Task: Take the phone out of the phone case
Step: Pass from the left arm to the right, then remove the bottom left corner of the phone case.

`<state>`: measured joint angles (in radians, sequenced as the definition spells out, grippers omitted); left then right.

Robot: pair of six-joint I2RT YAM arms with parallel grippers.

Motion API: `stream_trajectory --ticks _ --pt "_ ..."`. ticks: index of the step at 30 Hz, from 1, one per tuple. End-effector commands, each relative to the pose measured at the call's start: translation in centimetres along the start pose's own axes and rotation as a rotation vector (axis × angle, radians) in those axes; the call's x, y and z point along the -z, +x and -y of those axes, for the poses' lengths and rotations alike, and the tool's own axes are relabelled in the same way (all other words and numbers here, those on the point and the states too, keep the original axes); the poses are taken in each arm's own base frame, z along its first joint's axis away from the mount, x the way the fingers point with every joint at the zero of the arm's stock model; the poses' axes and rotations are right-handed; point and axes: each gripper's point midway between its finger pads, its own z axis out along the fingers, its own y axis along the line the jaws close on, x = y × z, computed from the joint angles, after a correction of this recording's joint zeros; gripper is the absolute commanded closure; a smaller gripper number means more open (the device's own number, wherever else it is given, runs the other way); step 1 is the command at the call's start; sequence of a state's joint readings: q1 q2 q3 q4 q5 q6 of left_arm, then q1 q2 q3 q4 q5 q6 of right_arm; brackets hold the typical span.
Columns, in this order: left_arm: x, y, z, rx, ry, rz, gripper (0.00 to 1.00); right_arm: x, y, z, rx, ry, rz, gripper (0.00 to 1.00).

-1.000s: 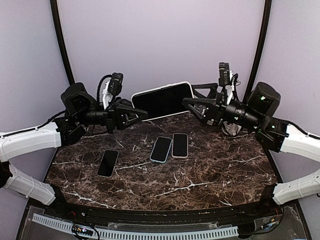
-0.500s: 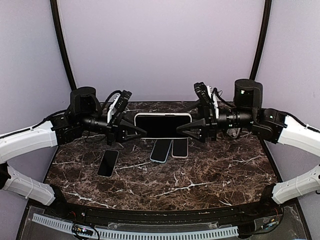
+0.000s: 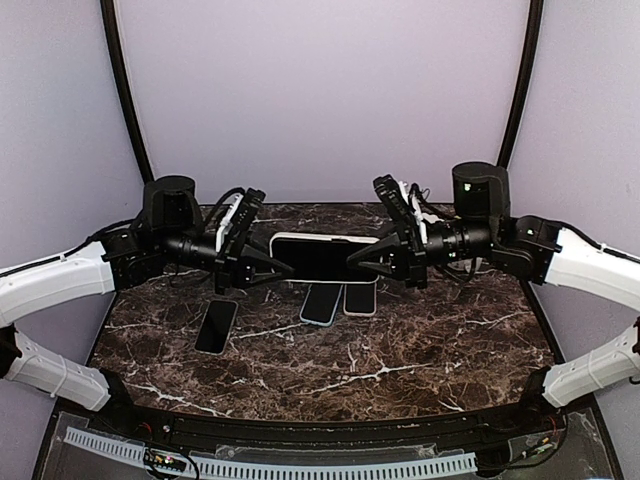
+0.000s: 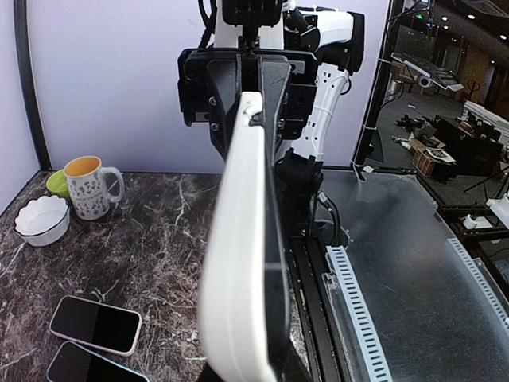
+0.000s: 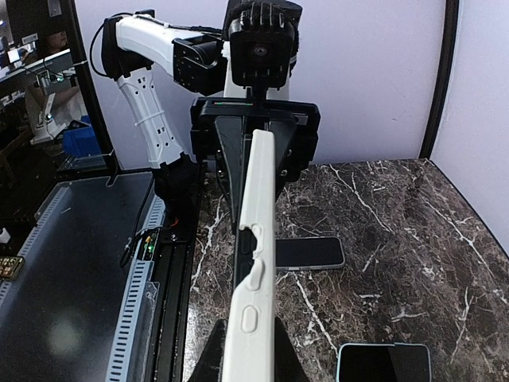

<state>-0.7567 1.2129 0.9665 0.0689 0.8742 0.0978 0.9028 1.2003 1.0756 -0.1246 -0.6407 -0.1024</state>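
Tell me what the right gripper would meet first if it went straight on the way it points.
The right gripper is shut on one end of the cased phone, so that comes first. Directly beyond, apparently in line, is the left gripper holding the other end.

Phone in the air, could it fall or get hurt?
It might. The cased phone hangs between the left tool and right tool, each pinching just one end, so it could slip. Falling, it would likely hit the loose phones lying below on the marble table.
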Motion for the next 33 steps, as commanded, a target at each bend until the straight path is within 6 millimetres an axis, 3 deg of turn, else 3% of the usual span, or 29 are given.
stream_trajectory --ticks 1,3,5,7,8,13,18,20,23,26,33 --pt "1.0 -3.7 0.9 -0.113 -0.007 0.077 1.00 0.0 -0.9 -0.8 0.048 -0.031 0.024 1.00" --pt "1.2 -3.6 1.1 -0.129 -0.006 0.073 0.88 0.1 -1.0 -0.6 0.055 -0.014 0.034 1.00" --pt "1.5 -3.3 1.8 -0.149 0.009 0.072 0.47 0.4 -1.6 -0.6 0.071 0.002 0.070 1.00" --pt "2.0 -2.9 2.9 -0.179 0.039 0.080 0.30 0.9 -2.4 -0.8 0.098 0.011 0.115 1.00" --pt "2.5 -3.3 3.8 -0.205 0.053 0.098 0.28 1.1 -3.0 -0.9 0.115 0.013 0.140 1.00" --pt "3.7 -2.8 5.9 -0.222 0.086 0.142 0.28 2.3 -4.7 -3.1 0.197 -0.068 0.253 1.00" --pt "3.6 -2.6 5.6 -0.195 0.086 0.161 0.31 3.2 -5.3 -5.4 0.268 -0.173 0.312 1.00" --pt "3.4 -2.5 5.6 -0.191 0.097 0.165 0.33 3.2 -5.2 -5.7 0.280 -0.195 0.315 1.00" --pt "3.0 -2.9 5.7 -0.182 0.141 0.191 0.47 3.0 -5.2 -6.1 0.284 -0.231 0.322 1.00" --pt "2.7 -3.5 6.4 -0.164 0.209 0.196 0.53 2.8 -5.3 -6.1 0.279 -0.248 0.335 1.00" --pt "1.7 -3.8 7.4 -0.190 0.258 0.202 0.51 2.2 -5.2 -5.8 0.263 -0.258 0.340 1.00"
